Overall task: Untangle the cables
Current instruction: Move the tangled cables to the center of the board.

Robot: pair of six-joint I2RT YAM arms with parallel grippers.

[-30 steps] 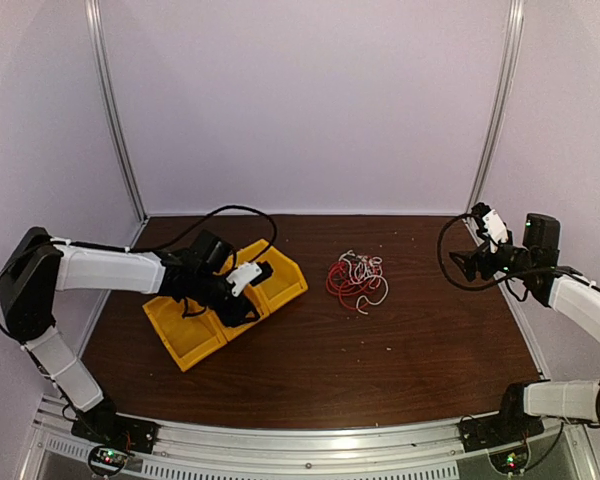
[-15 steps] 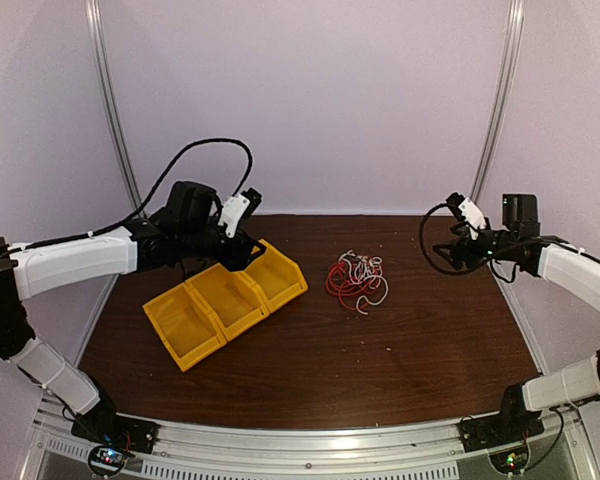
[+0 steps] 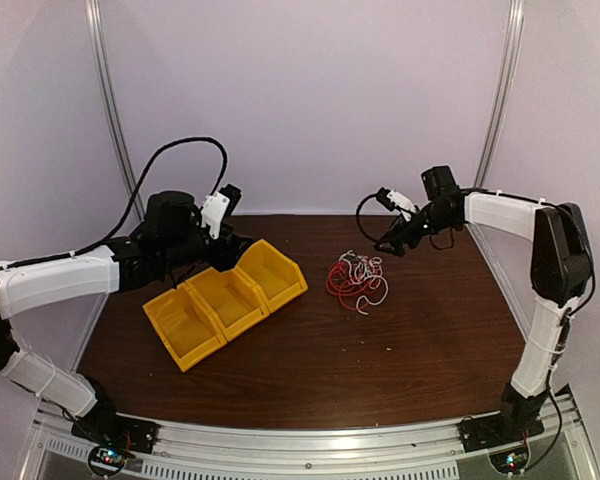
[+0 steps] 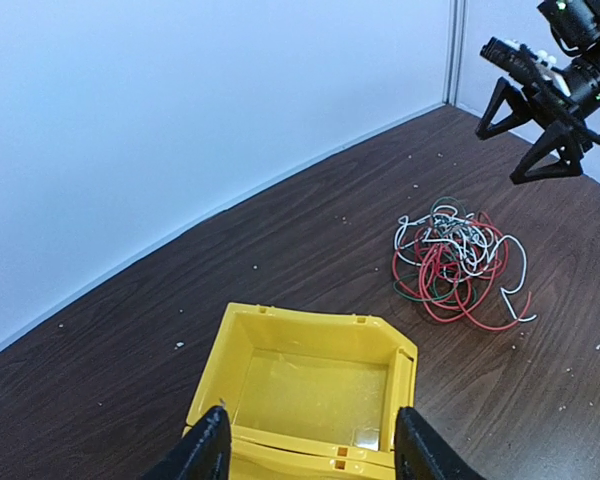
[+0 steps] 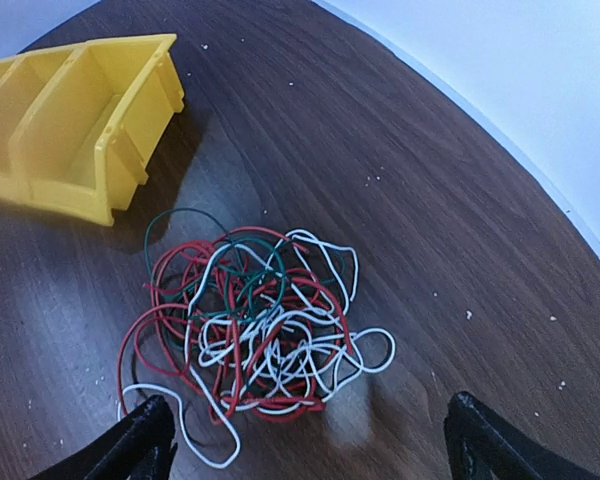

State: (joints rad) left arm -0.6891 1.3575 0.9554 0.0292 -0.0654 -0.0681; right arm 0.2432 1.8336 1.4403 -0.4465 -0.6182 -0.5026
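The cables (image 3: 356,280) lie in one tangled heap of thin red, white and dark green strands on the brown table, right of the yellow bins. In the right wrist view the cables (image 5: 255,320) sit just beyond my right gripper (image 5: 310,445), which is open and hangs above them, touching nothing. From above, the right gripper (image 3: 391,244) hovers at the heap's back right. My left gripper (image 3: 238,246) is open over the far bin, empty; its fingertips (image 4: 212,440) frame the bin. The cables (image 4: 458,265) and the right gripper (image 4: 540,110) also show in the left wrist view.
A row of three joined yellow bins (image 3: 185,345) stands left of centre, angled. The far bin (image 4: 300,318) shows nothing inside. The same bins (image 5: 90,50) appear at the upper left of the right wrist view. Walls with metal posts (image 3: 108,110) close in the back and sides.
The right arm has swung left from the table's right edge to above the cable heap. The left gripper has lifted off the bins and moved back.
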